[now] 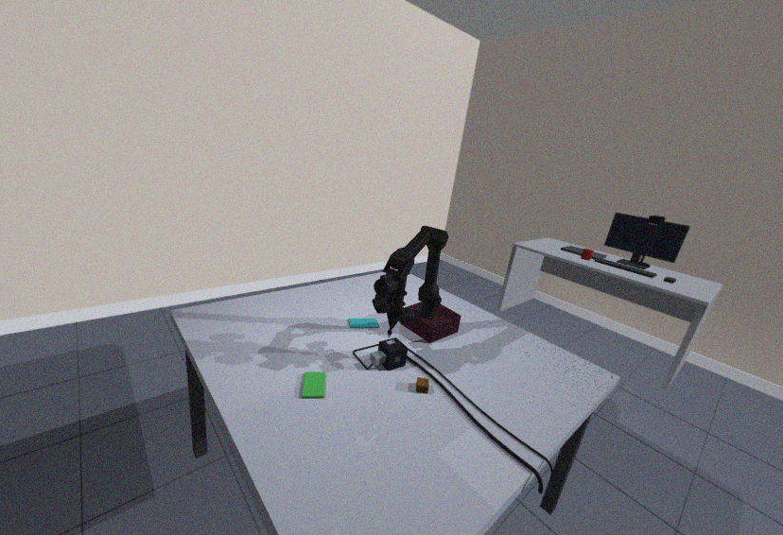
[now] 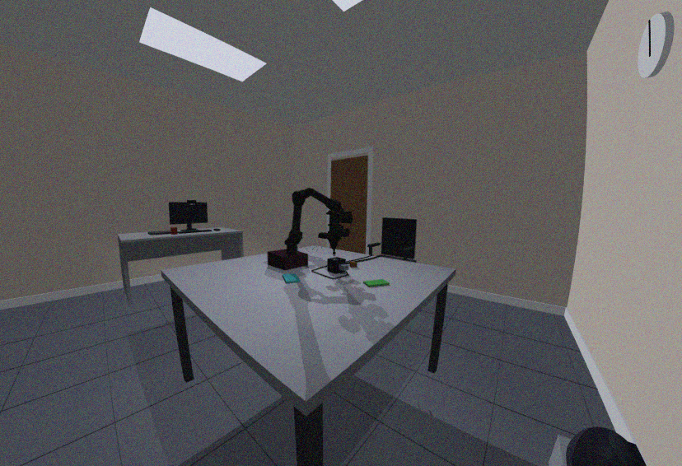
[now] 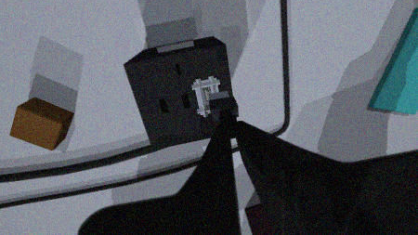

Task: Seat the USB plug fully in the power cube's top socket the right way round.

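The black power cube (image 1: 392,354) (image 2: 334,265) (image 3: 163,82) stands on the table (image 1: 367,466) (image 2: 232,307). Its top has a light-rimmed USB socket (image 3: 200,99) and several dark slots, seen in the wrist view. My gripper (image 1: 390,329) (image 2: 333,252) (image 3: 229,130) points down over the cube and is shut on the small dark USB plug (image 3: 223,103). The plug is out of the socket, beside and over its rim in the wrist view. In the top view a small gap shows between the fingertips and the cube's top. The plug's facing and exact height cannot be told.
A light grey block (image 1: 376,357) (image 2: 343,267) is at the cube's side. Black cables (image 1: 468,409) (image 3: 116,159) run past the cube to the table edge. An orange-brown block (image 1: 422,386) (image 3: 39,124), a teal slab (image 1: 363,323) (image 2: 290,278) and a green slab (image 1: 313,385) (image 2: 376,283) lie around.
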Action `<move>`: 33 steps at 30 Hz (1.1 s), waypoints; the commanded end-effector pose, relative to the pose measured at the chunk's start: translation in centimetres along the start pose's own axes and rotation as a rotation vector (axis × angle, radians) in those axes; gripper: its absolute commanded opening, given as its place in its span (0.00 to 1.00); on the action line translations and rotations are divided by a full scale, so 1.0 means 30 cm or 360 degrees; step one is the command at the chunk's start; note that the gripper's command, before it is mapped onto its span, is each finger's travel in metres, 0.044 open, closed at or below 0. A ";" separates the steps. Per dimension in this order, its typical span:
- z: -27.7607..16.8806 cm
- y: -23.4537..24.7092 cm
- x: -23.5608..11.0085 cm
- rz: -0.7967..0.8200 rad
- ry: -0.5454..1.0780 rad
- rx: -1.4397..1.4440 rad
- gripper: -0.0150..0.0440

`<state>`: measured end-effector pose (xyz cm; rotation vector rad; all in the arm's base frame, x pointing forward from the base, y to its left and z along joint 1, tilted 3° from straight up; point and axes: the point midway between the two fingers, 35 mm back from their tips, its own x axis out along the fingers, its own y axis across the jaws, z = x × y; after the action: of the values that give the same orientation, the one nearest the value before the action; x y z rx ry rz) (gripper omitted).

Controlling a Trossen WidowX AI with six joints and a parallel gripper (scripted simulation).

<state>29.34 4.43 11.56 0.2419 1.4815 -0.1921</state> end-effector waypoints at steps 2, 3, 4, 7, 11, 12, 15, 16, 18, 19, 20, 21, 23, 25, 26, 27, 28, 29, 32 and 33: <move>-0.001 0.000 0.001 -0.0001 0.0001 0.0173 0.25; -0.001 0.000 0.001 -0.0001 0.0001 0.0214 0.25; -0.001 0.000 0.001 -0.0001 0.0001 0.0256 0.25; -0.001 0.000 0.001 -0.0001 0.0001 0.0381 0.25; -0.001 0.000 0.001 -0.0001 0.0001 0.0548 0.25; -0.001 0.000 0.001 -0.0001 0.0001 0.0589 0.25; -0.001 0.000 0.001 -0.0001 0.0001 0.0714 0.25; -0.001 0.000 0.001 -0.0001 0.0001 0.0756 0.25; -0.001 0.000 0.001 -0.0001 0.0001 0.0839 0.25; -0.001 0.000 0.001 -0.0001 0.0001 0.0881 0.25; -0.001 0.000 0.001 -0.0001 0.0001 0.0923 0.25; -0.001 0.000 0.001 -0.0001 0.0001 0.0964 0.25; -0.001 0.000 0.001 -0.0001 0.0001 0.1048 0.25; -0.001 0.000 0.001 -0.0001 0.0001 0.1131 0.25; -0.001 0.000 0.001 -0.0001 0.0001 0.1173 0.25; -0.001 0.000 0.001 -0.0001 0.0001 0.1214 0.25; -0.001 0.000 0.001 -0.0001 0.0001 0.1256 0.25; -0.001 0.000 0.001 -0.0001 0.0001 0.1298 0.25; -0.001 0.000 0.001 -0.0001 0.0001 0.1423 0.25; -0.001 0.000 0.001 -0.0001 0.0001 0.1464 0.25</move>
<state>29.34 4.43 11.56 0.9309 1.3227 -0.8306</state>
